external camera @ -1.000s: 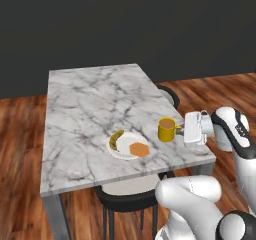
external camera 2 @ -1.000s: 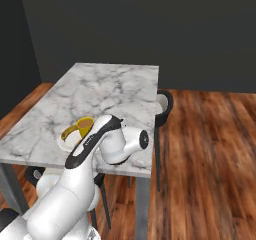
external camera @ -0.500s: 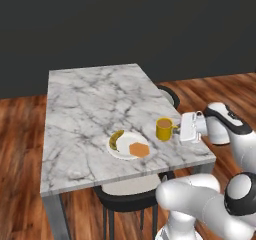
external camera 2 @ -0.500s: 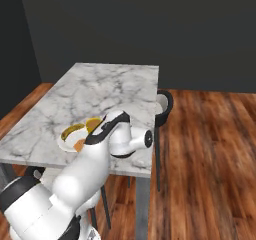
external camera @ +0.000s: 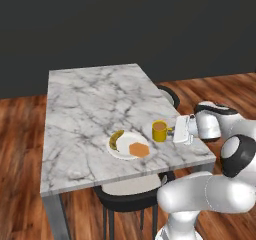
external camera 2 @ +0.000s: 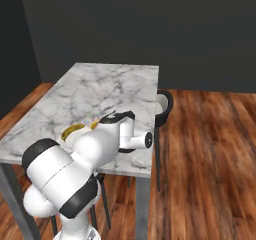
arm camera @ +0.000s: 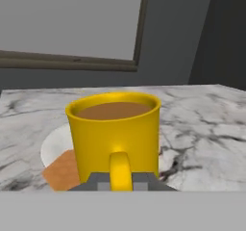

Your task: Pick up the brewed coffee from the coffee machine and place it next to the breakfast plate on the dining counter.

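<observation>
The brewed coffee (external camera: pixel 160 131), a small yellow mug of brown liquid, stands at the right front of the dining counter (external camera: pixel 95 99), just right of the breakfast plate (external camera: pixel 125 150). The white plate holds a brown toast piece (external camera: pixel 138 149) and a banana-like piece (external camera: pixel 116 139). My gripper (external camera: pixel 175 130) reaches in from the right, shut on the mug's handle. In the hand view the mug (arm camera: pixel 115 129) looms close, its handle (arm camera: pixel 120 170) pinched in my gripper (arm camera: pixel 120 182), with the plate (arm camera: pixel 52 146) behind on the left. Whether the mug's base touches the marble I cannot tell.
A black chair with a pale seat (external camera: pixel 170 96) stands at the counter's right side, and another (external camera: pixel 127 191) is tucked under the front edge. The counter's right edge (external camera: pixel 200 149) runs under my hand. Wooden floor (external camera 2: pixel 210 149) lies all around, with dark walls behind.
The mug has shifted slightly left toward the plate and a little lower, still held. My elbow has swung up higher at the right of the left base view.
</observation>
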Motion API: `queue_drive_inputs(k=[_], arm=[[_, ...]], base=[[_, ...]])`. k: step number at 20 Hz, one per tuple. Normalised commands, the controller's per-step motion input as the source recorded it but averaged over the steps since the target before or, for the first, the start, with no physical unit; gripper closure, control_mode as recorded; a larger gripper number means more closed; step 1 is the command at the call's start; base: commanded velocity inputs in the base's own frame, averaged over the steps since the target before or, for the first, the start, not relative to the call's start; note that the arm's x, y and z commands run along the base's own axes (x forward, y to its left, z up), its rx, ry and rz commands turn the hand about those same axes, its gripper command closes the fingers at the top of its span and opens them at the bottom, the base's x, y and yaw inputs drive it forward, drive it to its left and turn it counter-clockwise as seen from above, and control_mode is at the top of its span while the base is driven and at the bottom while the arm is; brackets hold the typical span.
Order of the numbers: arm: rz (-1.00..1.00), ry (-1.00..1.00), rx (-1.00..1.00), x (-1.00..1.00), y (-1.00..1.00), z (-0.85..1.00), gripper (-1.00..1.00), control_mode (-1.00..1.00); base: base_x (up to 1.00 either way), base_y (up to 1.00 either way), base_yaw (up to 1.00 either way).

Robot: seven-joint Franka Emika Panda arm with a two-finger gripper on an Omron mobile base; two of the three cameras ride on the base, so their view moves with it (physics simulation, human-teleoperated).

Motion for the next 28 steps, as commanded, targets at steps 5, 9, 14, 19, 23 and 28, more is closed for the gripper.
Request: queue_drive_inputs(k=[5,9,14,19,23,28], arm=[[0.0,0.0,0.0,0.31,-0.21,-0.36,1.0,-1.0],[0.0,0.0,0.0,0.3,-0.16,-0.36,1.0,-1.0],[0.0,0.0,-0.01,0.3,-0.04,-0.36,1.0,-1.0],[0.0,0.0,-0.01,0.31,0.0,-0.31,1.0,-1.0],[0.0,0.0,-0.02,0.26,0.0,-0.19,-1.0,-1.0],[0.05,0.0,-0.05,-0.1,0.0,0.2,-1.0,-1.0]], base=[[0.0,0.0,0.0],[0.0,0.0,0.0],[0.0,0.0,0.0],[0.0,0.0,0.0],[0.0,0.0,0.0],[0.0,0.0,0.0]])
